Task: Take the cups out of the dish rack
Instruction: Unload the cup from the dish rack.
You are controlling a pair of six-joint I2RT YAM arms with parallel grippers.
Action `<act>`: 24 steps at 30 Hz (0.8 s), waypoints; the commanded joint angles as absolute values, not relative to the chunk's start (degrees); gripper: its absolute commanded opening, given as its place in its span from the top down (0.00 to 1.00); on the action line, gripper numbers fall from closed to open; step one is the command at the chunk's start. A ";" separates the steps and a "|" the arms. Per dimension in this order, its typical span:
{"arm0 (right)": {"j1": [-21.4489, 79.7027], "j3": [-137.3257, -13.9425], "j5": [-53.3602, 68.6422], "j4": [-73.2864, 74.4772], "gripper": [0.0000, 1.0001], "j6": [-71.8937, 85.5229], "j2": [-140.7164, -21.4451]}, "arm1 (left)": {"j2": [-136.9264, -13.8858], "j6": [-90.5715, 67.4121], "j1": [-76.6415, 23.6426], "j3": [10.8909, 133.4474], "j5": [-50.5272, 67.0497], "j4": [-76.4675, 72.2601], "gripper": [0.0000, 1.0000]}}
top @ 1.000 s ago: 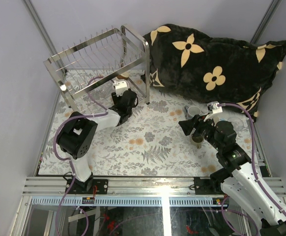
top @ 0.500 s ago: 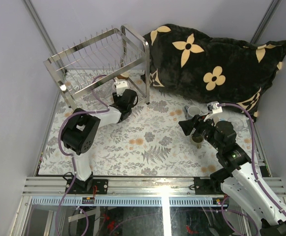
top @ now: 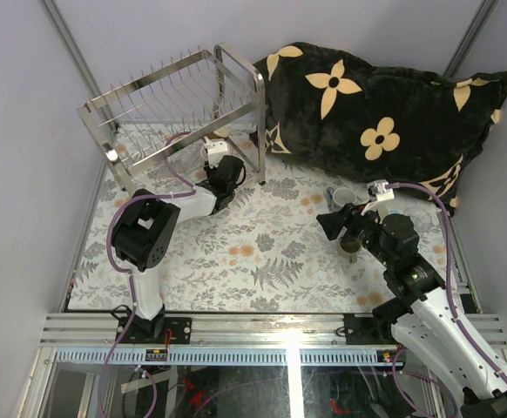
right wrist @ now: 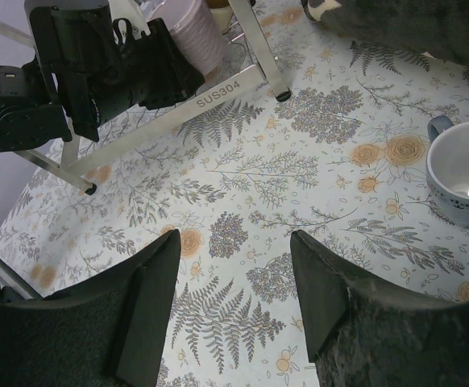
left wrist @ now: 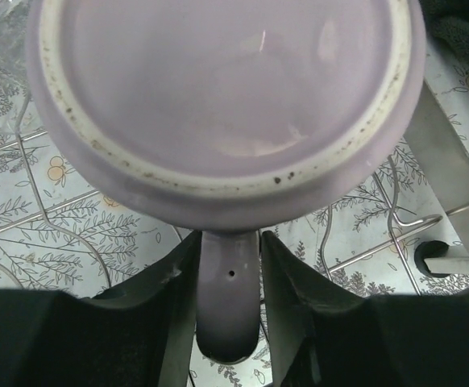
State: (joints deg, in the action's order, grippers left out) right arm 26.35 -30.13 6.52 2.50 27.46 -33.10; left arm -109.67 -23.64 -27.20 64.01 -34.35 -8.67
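Observation:
The dish rack (top: 260,80) stands at the back left; its frame also shows in the right wrist view (right wrist: 218,87). My left gripper (top: 225,170) reaches under the rack's near side. In the left wrist view it (left wrist: 228,242) is shut on the handle of the pale lilac-pink mug (left wrist: 218,97), which is bottom-up toward the camera over the rack's wires. That mug also shows in the right wrist view (right wrist: 196,32). My right gripper (top: 327,225) (right wrist: 234,242) is open and empty above the cloth. The light blue mug (top: 342,196) (right wrist: 464,181) stands upright on the cloth. A cream-and-brown cup (top: 351,247) sits beside the right wrist.
A large black pillow with cream flowers (top: 375,96) lies along the back right. The table carries a leaf-patterned cloth (top: 271,261). A rack leg (left wrist: 452,161) stands right of the mug. Grey walls close in on both sides.
My left gripper has moved a little down toward the rack. The right arm has not moved.

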 commanded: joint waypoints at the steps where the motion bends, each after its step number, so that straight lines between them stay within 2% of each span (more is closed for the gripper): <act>1: 26.44 -30.68 5.10 1.12 0.36 27.43 -32.54 | -111.05 -23.28 -25.57 65.44 -34.75 -8.06 0.73; 4: 26.41 -30.56 5.10 1.13 0.36 27.50 -32.57 | -110.96 -23.39 -25.58 65.39 -34.93 -7.99 0.82; 8: 26.42 -30.63 5.04 1.14 0.36 27.51 -32.63 | -110.66 -23.67 -25.58 65.26 -35.17 -7.91 0.99; 24: 26.43 -30.51 5.28 0.88 0.36 27.64 -32.94 | -103.51 -24.62 -27.40 59.61 -43.55 -13.73 1.00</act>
